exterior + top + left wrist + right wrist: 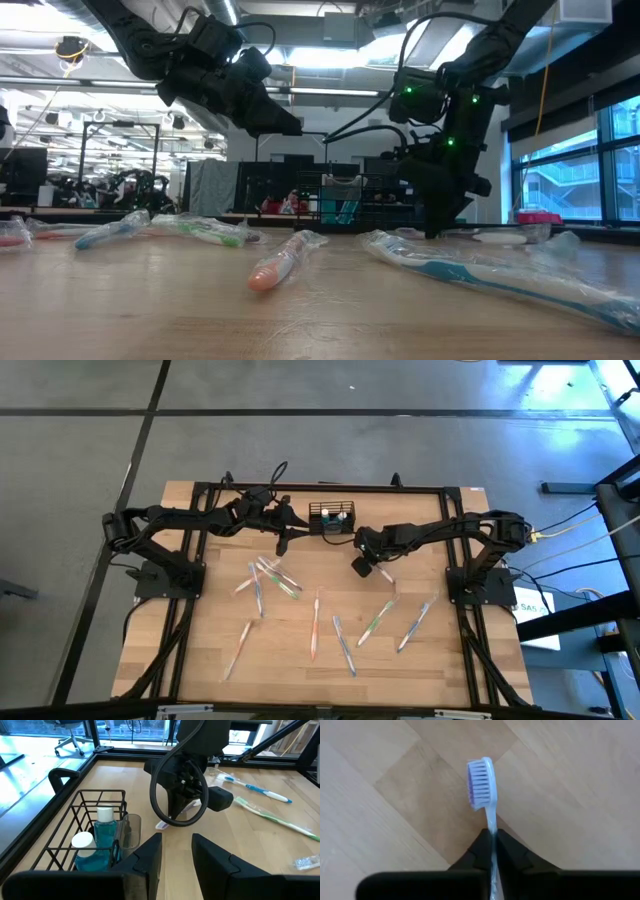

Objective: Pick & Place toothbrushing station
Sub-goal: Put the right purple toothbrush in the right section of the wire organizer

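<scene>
Black wire-mesh caddy [331, 517] upper centre of wooden counter [200, 650]. Right claw [492, 851] clamped on clear-handled, purple-bristled toothbrush [482, 782], just right of caddy. Left claw [176, 852] apart, empty, beside caddy's left.

Grey concrete floor [80, 480], crossed by dark seams, surrounds the wooden worktop [300, 680]. Beyond its far edge, ceiling lights [60, 15] glow; large windows [560, 170] stand at the room's side.

caddy [80, 827]: black wire | bottles [102, 832]: teal, white caps | toothbrush [482, 782]: lilac bristles
</scene>
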Robot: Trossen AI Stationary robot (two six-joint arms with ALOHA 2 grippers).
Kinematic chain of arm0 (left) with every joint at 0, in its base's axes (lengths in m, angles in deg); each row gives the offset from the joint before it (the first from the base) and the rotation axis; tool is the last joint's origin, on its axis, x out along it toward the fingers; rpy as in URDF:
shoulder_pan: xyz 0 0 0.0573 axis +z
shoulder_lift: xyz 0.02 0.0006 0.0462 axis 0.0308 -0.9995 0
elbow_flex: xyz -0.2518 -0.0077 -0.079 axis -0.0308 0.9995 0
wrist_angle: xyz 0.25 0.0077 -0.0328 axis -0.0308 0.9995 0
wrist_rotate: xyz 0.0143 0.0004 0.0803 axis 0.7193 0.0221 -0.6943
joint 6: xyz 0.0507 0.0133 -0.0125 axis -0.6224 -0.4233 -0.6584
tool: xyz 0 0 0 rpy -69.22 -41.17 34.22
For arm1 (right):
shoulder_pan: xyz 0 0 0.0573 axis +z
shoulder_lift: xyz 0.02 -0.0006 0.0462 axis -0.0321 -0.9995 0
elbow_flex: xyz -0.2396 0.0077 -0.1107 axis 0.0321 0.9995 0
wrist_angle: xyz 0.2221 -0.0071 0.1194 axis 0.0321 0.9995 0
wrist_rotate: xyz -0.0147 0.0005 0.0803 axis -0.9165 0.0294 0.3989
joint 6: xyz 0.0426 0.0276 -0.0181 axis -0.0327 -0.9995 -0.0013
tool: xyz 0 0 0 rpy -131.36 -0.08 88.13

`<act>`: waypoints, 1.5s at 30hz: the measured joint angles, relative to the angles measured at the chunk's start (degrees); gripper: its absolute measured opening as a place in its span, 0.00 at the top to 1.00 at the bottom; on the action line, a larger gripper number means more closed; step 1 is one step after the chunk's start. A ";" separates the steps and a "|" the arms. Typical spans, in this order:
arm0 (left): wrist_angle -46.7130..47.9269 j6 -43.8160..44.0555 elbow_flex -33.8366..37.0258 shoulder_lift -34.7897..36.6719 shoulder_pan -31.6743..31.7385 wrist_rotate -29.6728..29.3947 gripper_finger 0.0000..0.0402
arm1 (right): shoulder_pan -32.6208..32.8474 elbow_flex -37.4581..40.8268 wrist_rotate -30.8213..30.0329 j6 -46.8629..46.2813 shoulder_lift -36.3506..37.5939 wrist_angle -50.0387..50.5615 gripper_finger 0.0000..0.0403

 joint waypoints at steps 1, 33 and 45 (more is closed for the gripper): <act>0.00 0.00 0.00 0.00 0.00 0.00 0.75 | -0.02 0.02 -0.04 0.38 0.13 -0.02 0.95; 0.02 0.01 0.00 0.00 -0.01 0.01 0.75 | -0.33 0.10 -2.67 20.77 20.09 -24.12 0.97; 0.04 0.00 0.00 0.00 0.00 0.02 0.75 | -3.88 0.09 -2.67 29.13 20.09 -41.29 0.97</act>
